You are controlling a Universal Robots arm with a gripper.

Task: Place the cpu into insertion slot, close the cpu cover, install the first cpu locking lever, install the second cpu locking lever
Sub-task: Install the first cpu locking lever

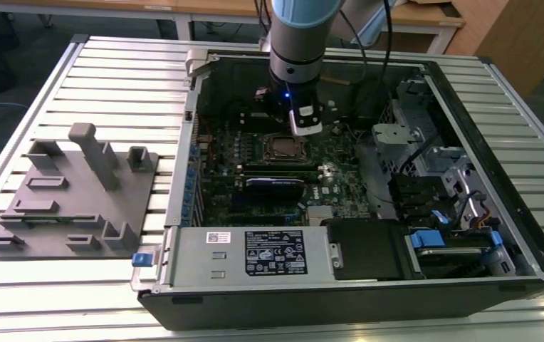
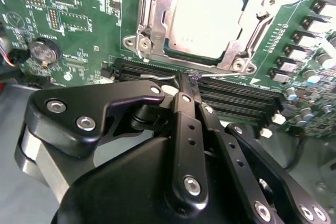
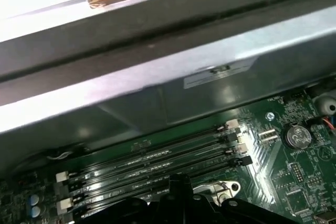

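The cpu (image 2: 207,22) is sitting in the insertion slot (image 1: 266,147) under the cpu cover (image 2: 156,24). Just off its far side in the exterior view, your gripper (image 1: 308,130) is hovering, jaws pinched narrow at the lever wire (image 2: 151,76) running along the socket edge.

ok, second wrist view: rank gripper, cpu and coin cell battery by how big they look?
1. gripper: looks largest, but it sits nearest the camera, so its apparent size is inflated.
2. cpu
3. coin cell battery: smallest.
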